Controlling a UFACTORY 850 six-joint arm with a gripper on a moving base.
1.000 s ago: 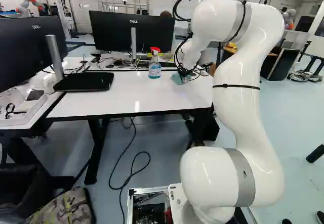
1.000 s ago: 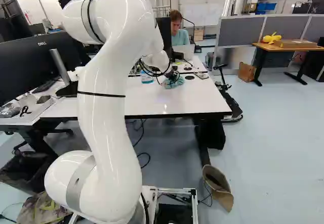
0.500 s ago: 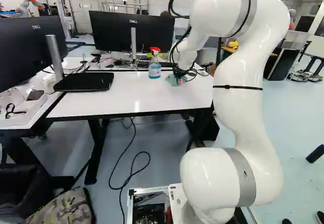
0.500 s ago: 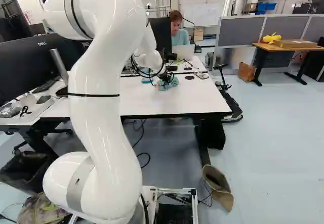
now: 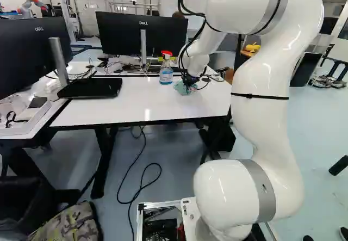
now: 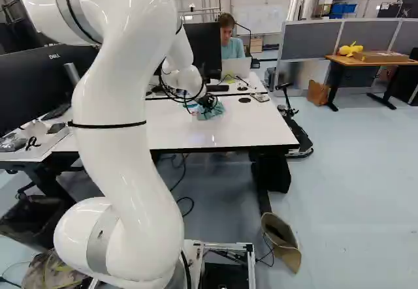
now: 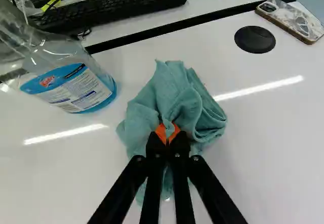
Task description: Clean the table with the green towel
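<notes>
A tall, glossy white robot arm (image 5: 261, 110) reaches over the long white rectangular table (image 5: 109, 113) to its far right part. A wide black monitor (image 5: 117, 34) stands beyond the table's far edge, with a long black keyboard (image 7: 111, 9) near it. The clear plastic spray bottle with blue liquid and a red-and-white head (image 5: 166, 75) stands upright, left of the crumpled blue-green cloth towel (image 7: 177, 92), which lies on the tabletop. The black two-fingered gripper (image 5: 189, 80) has its orange pads (image 7: 160, 132) pinched on the towel. A clear-cased phone (image 7: 291, 21) lies farther right, past a flat black disc (image 7: 254, 39).
</notes>
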